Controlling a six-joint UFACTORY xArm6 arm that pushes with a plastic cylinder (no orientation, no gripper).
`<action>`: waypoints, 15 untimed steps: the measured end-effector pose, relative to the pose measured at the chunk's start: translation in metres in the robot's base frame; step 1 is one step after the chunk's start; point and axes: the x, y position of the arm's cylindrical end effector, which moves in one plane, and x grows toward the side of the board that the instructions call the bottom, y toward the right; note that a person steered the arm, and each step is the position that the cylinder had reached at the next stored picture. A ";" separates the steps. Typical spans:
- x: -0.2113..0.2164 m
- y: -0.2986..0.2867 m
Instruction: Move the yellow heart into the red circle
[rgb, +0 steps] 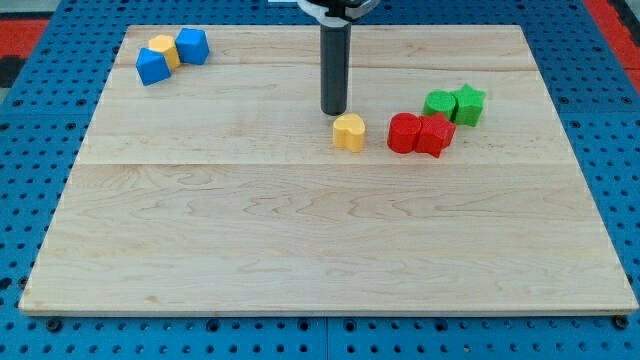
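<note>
The yellow heart (349, 132) lies on the wooden board (300, 230) just above centre. The red circle (404, 133) lies a short gap to its right, touching a second red block (435, 135) on its right side. My tip (333, 111) stands just above and slightly left of the yellow heart, very close to it; contact cannot be told.
Two green blocks, a rounded one (439, 104) and a star (468, 104), sit above the red pair. At the top left corner a yellow block (163, 51) sits between two blue blocks (152, 67) (192, 46). A blue pegboard surrounds the board.
</note>
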 end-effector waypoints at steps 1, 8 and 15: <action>0.035 0.003; 0.013 -0.245; -0.067 -0.255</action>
